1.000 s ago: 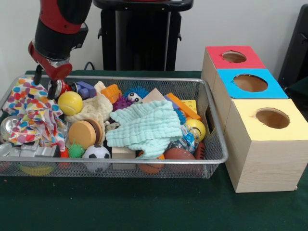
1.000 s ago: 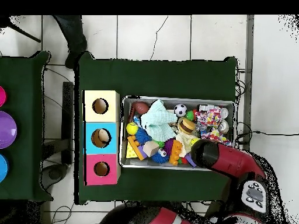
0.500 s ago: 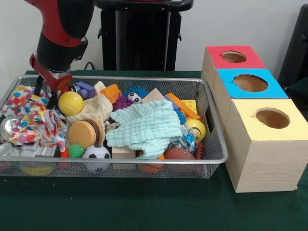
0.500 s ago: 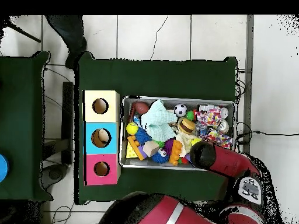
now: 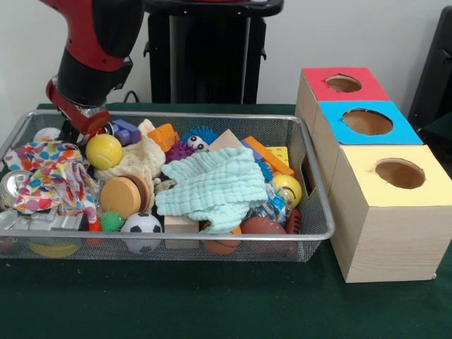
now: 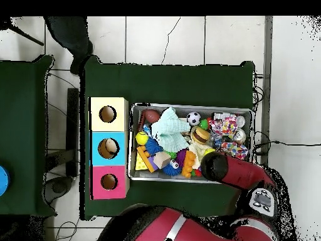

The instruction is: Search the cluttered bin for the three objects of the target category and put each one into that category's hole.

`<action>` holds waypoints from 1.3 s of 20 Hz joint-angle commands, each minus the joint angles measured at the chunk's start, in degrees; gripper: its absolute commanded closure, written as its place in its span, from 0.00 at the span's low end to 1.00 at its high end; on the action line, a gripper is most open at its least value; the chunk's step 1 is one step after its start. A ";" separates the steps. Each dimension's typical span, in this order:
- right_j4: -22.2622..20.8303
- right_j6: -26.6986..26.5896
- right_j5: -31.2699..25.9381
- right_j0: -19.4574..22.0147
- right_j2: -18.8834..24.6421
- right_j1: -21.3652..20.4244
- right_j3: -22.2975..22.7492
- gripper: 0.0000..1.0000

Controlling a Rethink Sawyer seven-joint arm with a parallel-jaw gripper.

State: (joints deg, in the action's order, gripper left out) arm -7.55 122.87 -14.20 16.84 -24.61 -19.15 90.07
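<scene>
In the front view, a wire mesh bin (image 5: 311,233) sits on the green table (image 5: 212,304), packed with toys and cloths. A mint green cloth (image 5: 212,187) lies across the middle, over a wooden block (image 5: 181,224) and partly over a brown football (image 5: 263,226). To its left are a toy hamburger, a small soccer ball (image 5: 141,224) against the near wall, and a green spiky ball (image 5: 111,220). A polka-dot cloth (image 5: 49,173) fills the left end, beside a yellow ball (image 5: 104,150) that rests on a cream cloth (image 5: 141,159). Further back lie an orange block (image 5: 164,134), a blue spiky ball with eyes (image 5: 198,139) and a long orange brick (image 5: 268,157). A second yellow ball (image 5: 287,187) sits near the right wall. The gripper (image 5: 79,127) hangs over the bin's back left corner, just behind the yellow ball; its fingers are hidden, so whether it is open or holds anything cannot be told.

Right of the bin stand three wooden boxes in a row, each with a round hole: the yellow box (image 5: 388,212) nearest, the blue box (image 5: 367,123) in the middle, the red box (image 5: 342,85) farthest.

In the overhead view, the bin (image 6: 191,107) lies just beside the three boxes, and the red arm (image 6: 235,171) covers its lower right corner. The blue box's hole (image 6: 108,148) appears to hold something tan.
</scene>
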 commanded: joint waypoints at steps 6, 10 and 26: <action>1.78 7.62 1.28 -3.04 3.07 0.58 -1.45 1.00; 2.78 6.01 -3.51 -4.71 5.41 -4.38 -1.28 1.00; 6.69 3.53 -14.67 -4.55 11.79 -8.64 -4.67 1.00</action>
State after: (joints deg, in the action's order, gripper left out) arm -4.53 122.87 -21.11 12.23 -22.25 -27.12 88.43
